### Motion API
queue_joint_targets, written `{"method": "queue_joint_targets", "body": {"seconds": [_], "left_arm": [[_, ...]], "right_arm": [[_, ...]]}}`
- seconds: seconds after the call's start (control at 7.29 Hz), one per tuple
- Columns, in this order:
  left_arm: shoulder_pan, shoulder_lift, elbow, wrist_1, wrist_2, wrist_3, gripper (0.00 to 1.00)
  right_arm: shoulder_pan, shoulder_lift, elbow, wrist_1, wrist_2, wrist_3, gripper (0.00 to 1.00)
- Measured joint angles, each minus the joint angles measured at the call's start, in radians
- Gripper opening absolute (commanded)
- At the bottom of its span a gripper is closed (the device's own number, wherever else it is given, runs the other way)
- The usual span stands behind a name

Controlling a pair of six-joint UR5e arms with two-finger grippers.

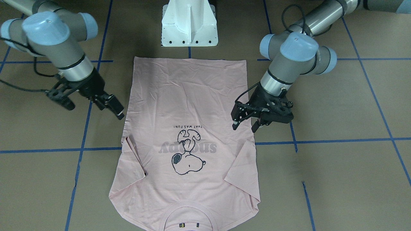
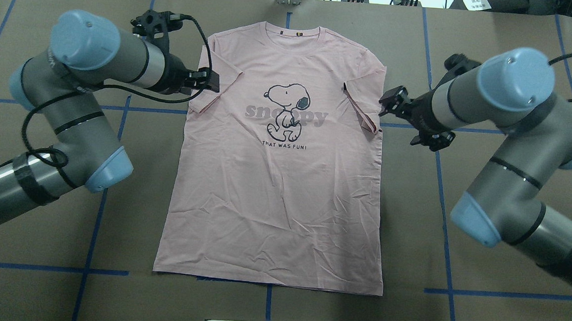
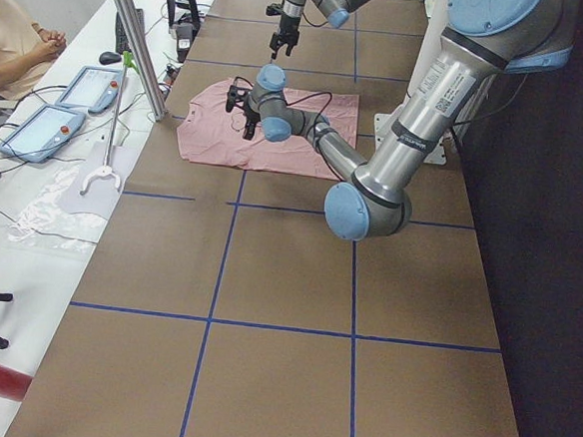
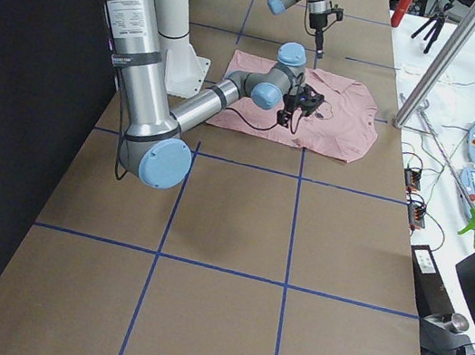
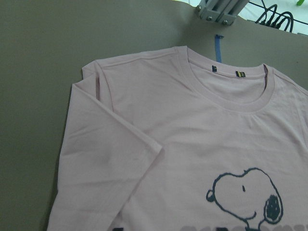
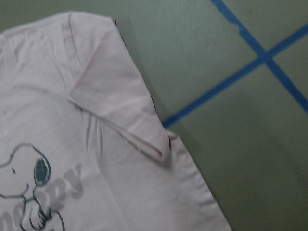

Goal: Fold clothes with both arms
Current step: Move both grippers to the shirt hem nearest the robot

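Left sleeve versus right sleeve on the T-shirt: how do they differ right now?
The left sleeve lies smooth and flat; the right sleeve has its hem corner curled up. The left gripper hangs over the left sleeve's edge; the right gripper hangs just outside the right sleeve. Both sleeves are folded inward over the printed front.

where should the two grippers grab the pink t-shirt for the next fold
Probably the hem corners at the bottom: the pink T-shirt lies flat, print up, sleeves folded inward. Left gripper comes from its own side, right gripper from the opposite; both hover beside those edges.
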Motion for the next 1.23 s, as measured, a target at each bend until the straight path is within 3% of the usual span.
{"method": "queue_joint_targets", "body": {"seconds": [0.27, 0.55, 0.82, 1.23], "left_arm": [[0.000, 0.094, -0.099, 0.000, -0.063, -0.022, 0.75], [0.001, 0.109, -0.119, 0.000, -0.063, -0.053, 0.76], [0.004, 0.108, -0.122, 0.000, -0.051, -0.059, 0.76], [0.006, 0.107, -0.123, 0.000, -0.049, -0.060, 0.76]], "right_arm": [[-0.242, -0.098, 0.175, -0.124, -0.173, 0.127, 0.85], [-0.465, -0.156, 0.238, -0.183, -0.386, 0.285, 0.77], [-0.544, -0.164, 0.240, -0.210, -0.443, 0.376, 0.78], [-0.562, -0.167, 0.223, -0.220, -0.426, 0.472, 0.78]]}}
